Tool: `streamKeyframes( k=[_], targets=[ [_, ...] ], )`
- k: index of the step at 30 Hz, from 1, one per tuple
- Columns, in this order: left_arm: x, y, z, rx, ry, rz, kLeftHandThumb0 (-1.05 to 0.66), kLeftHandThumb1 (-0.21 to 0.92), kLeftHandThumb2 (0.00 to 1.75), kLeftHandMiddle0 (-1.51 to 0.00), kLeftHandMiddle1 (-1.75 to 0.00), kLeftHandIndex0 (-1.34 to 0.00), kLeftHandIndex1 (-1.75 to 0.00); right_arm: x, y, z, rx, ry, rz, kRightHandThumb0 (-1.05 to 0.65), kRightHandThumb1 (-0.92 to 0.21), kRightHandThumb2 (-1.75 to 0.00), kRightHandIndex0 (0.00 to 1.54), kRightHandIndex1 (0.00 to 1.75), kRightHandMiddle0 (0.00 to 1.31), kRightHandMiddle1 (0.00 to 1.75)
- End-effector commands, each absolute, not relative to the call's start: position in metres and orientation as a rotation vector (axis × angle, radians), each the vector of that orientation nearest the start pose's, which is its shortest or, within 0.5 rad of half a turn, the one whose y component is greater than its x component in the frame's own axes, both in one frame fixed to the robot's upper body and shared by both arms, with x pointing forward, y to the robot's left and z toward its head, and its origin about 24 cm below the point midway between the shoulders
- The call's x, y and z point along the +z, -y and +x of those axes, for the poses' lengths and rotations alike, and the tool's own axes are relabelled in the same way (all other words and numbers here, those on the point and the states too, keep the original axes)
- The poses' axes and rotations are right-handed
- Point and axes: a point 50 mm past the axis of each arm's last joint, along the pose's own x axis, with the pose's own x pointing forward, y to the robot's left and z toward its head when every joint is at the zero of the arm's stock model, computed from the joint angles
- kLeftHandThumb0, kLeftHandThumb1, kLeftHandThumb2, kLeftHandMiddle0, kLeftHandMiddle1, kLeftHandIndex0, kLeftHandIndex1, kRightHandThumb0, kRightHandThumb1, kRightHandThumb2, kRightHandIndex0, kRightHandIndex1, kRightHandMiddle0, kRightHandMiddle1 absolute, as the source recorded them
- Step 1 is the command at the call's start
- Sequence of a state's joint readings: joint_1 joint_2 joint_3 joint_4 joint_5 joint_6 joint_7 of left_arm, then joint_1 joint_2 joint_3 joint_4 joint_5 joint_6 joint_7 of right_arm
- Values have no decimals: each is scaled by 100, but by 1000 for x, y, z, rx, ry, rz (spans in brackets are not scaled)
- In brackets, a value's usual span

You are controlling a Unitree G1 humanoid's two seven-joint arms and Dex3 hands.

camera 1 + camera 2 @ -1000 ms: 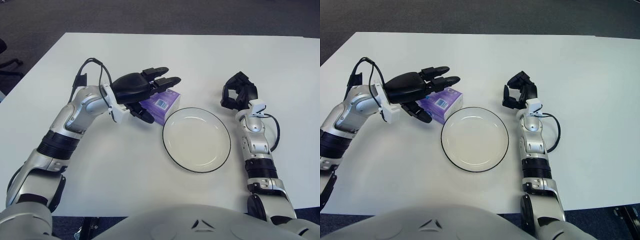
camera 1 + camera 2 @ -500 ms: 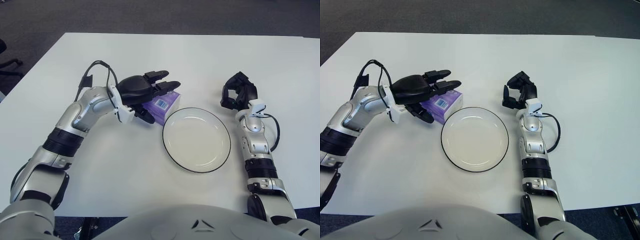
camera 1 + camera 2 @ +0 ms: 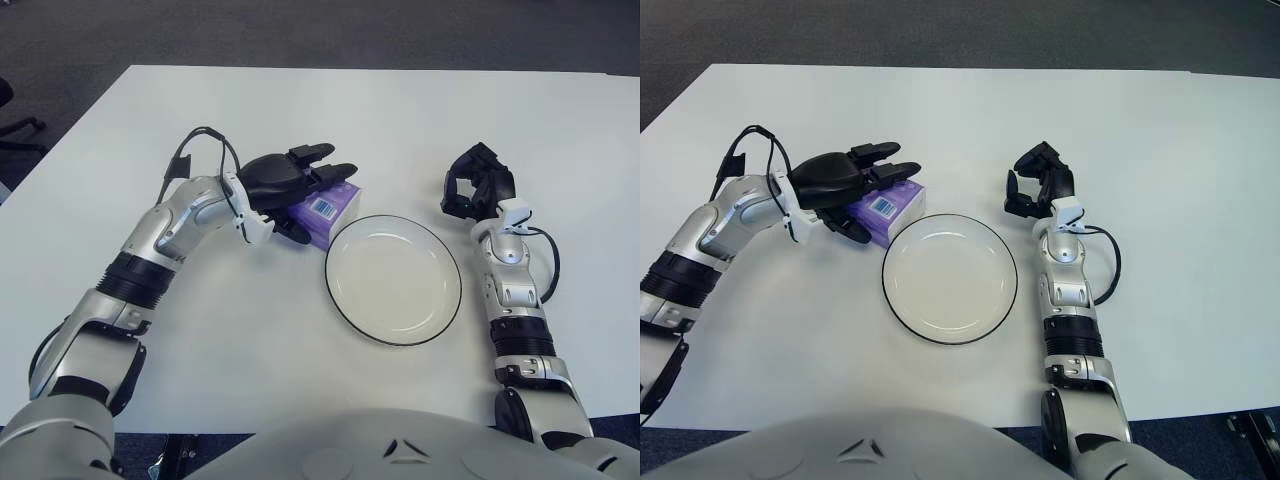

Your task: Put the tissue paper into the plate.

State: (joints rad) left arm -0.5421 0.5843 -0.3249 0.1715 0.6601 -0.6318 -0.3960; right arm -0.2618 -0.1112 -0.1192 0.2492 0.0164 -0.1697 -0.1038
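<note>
Purple tissue pack (image 3: pixel 326 208) lay on the desk (image 3: pixel 250 330) just left of the plate (image 3: pixel 393 279), left hand (image 3: pixel 285 182) fingers (image 3: pixel 330 174) spread over it, ungripped; likely light, soft, slippery wrapper, so pinch the long sides.

Left arm: was extended forward and bent inward at the elbow, forearm angled toward the centre.
Left hand (image 3: pixel 285 180): was held palm down, fingers (image 3: pixel 322 152) stretched out and spread, thumb tucked beneath.
Right arm: was laid straight forward along the right side.
Right hand (image 3: pixel 476 180): was kept curled, nothing held.
</note>
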Motion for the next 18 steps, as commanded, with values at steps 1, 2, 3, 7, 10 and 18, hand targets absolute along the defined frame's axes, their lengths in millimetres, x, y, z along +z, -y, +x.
streamKeyframes(
  k=[1,2,3,7,10,18],
  targets=[
    [143,-115,305,-854,691,1476,-105,92,48,0,0,0,0,8,188,266,-192,-56,-41,-47,-35,-128,128,175,59,175],
    [142,-115,305,-852,692,1480,-105,92,49,0,0,0,0,8,188,266,-193,-56,-41,-47,-35,-128,128,175,59,175],
    [141,-114,306,-850,692,1483,-105,92,49,0,0,0,0,8,189,266,-193,-56,-42,-47,-35,-128,127,175,59,175],
    [138,-114,309,-847,692,1494,-105,92,49,0,0,0,0,8,188,266,-196,-56,-45,-47,-35,-128,127,175,59,175],
    [136,-113,310,-849,689,1496,-105,92,50,0,0,0,0,8,188,266,-197,-57,-47,-47,-35,-128,127,175,59,175],
    [129,-111,316,-870,655,1492,-105,92,51,0,0,-2,-1,8,188,265,-201,-55,-47,-47,-35,-128,128,175,59,175]
  ],
)
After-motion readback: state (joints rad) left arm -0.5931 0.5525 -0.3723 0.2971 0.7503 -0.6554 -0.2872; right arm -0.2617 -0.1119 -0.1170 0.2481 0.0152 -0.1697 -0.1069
